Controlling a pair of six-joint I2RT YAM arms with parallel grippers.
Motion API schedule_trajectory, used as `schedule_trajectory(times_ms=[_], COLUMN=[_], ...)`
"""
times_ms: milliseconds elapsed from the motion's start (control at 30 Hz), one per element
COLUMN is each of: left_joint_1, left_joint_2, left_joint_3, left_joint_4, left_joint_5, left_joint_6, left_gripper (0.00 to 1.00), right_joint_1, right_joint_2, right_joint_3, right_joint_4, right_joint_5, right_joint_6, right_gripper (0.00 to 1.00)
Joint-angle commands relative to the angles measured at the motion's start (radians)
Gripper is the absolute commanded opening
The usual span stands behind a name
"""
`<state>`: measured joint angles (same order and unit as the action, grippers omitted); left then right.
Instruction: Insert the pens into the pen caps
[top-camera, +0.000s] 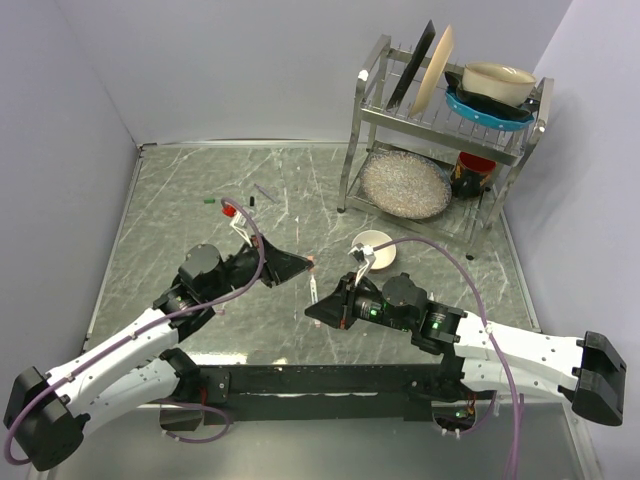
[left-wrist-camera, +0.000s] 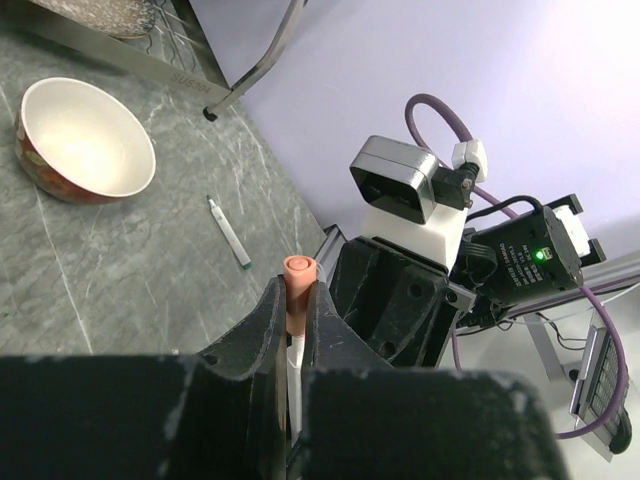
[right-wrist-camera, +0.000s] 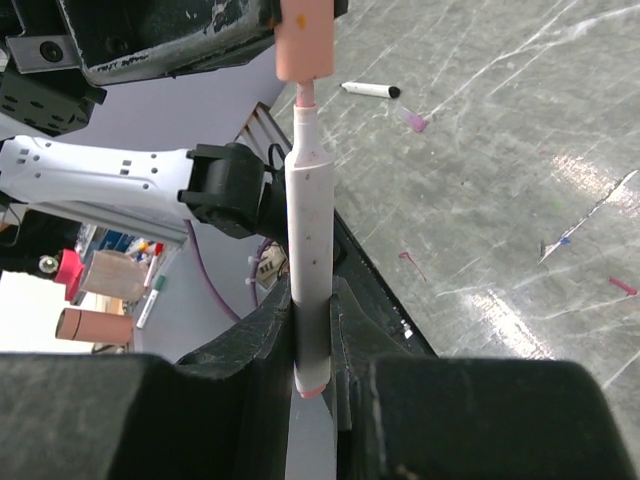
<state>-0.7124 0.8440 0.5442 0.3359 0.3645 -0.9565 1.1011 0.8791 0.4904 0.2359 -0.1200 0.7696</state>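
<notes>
- The grey table (top-camera: 200, 200) fills the middle of the top view, with a metal dish rack (top-camera: 375, 113) in the upper right.
- The left gripper (left-wrist-camera: 297, 315) is squeezed tight on a pink cap (right-wrist-camera: 304, 40). In the right wrist view, the cap is at the top middle.
- The right gripper (right-wrist-camera: 312, 330) pinches a white pen (right-wrist-camera: 309, 230) low on its barrel. The pen stands straight up in the middle of that view.
- A bowl (left-wrist-camera: 90, 150) sits in the upper left of the left wrist view. A spare pen (left-wrist-camera: 229, 233) lies on the table just to its lower right.
- The pen's pink tip is right at the open end of the cap.
- To do this step well, the robot should keep pen and cap in one straight line. It should push slowly, and both grips should hold firm so nothing tilts or slips.
- No brand or writing is clear enough to read.
</notes>
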Motion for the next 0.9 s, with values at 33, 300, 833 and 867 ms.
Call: schedule_trajectory(times_ms=[33, 300, 833, 867], left_joint_1=[-0.009, -0.021, -0.110, -0.113], left_joint_2=[-0.017, 0.000, -0.065, -0.065], left_joint_3=[-0.015, -0.055, -0.116, -0.116], left_joint_4=[0.063, 0.127, 0.164, 0.169], left_joint_5=[0.022, 0.044, 0.050, 0.057], left_joint_6=[-0.013, -0.042, -0.054, -0.059], left_gripper=[0.01, 0.01, 0.05, 0.08], right_joint_1=[0.008, 0.008, 0.006, 0.006], right_joint_2=[-0.003, -0.002, -0.029, -0.031], right_joint_3=[0.066, 0.079, 0.152, 0.154], right_joint_4=[0.039, 0.042, -0.060, -0.060], right_joint_5=[0.028, 0.052, 0.161, 0.146], right_joint_6=[-0.004, -0.009, -0.072, -0.084], right_gripper=[0.00, 0.00, 0.00, 0.00])
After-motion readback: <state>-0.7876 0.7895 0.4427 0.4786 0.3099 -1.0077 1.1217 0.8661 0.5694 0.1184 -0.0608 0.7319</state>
